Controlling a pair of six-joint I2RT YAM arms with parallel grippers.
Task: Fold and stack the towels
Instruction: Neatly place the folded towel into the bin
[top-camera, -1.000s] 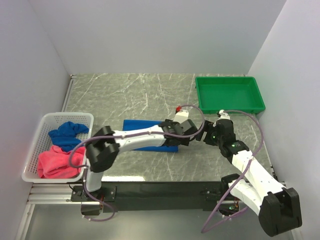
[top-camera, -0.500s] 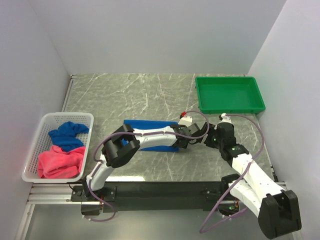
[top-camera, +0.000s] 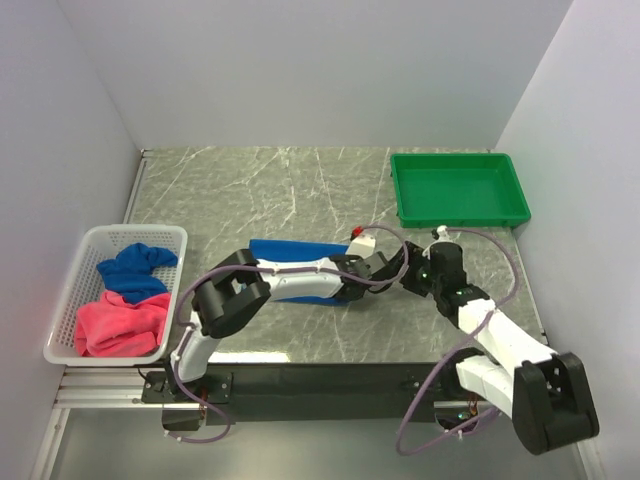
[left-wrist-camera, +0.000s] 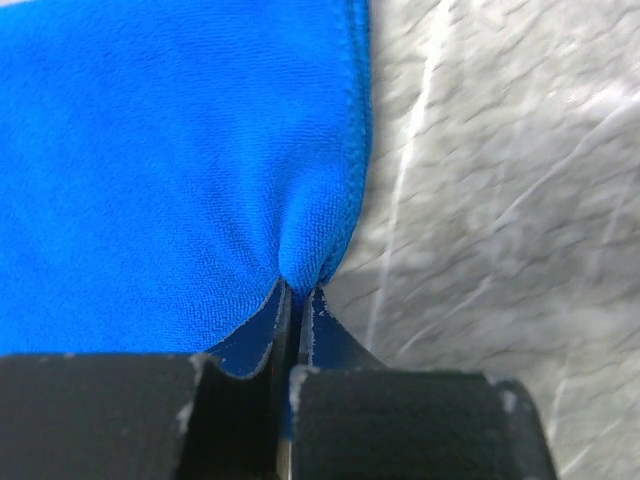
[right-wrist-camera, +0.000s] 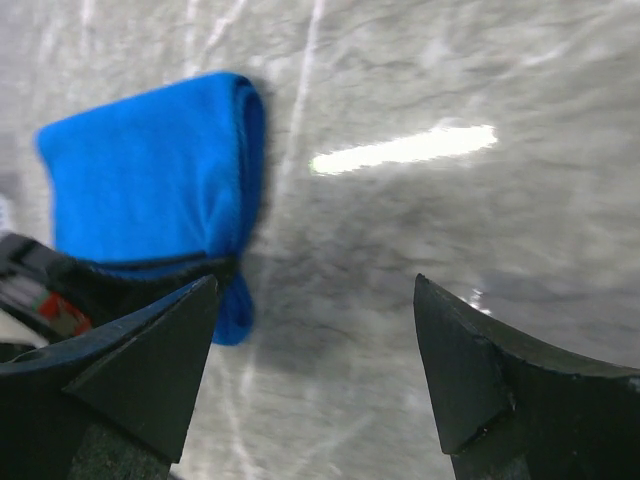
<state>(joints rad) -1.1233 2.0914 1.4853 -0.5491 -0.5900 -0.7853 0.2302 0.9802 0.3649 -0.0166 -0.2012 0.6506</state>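
Blue folded cloth towel (top-camera: 295, 250): left tool (left-wrist-camera: 293, 297) has dipped and clenches its 3 o'clock hem; right tool (right-wrist-camera: 312, 290) waits released, so another fold is likely starting.

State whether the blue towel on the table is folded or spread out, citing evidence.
Folded: the blue towel shows a rounded, doubled edge in the right wrist view; the left gripper pinches layered cloth, jaws shut.

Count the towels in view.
3: a folded blue towel on the table, pinched by the left gripper; a dark blue towel and a pink towel in the white basket. Others may hide underneath.
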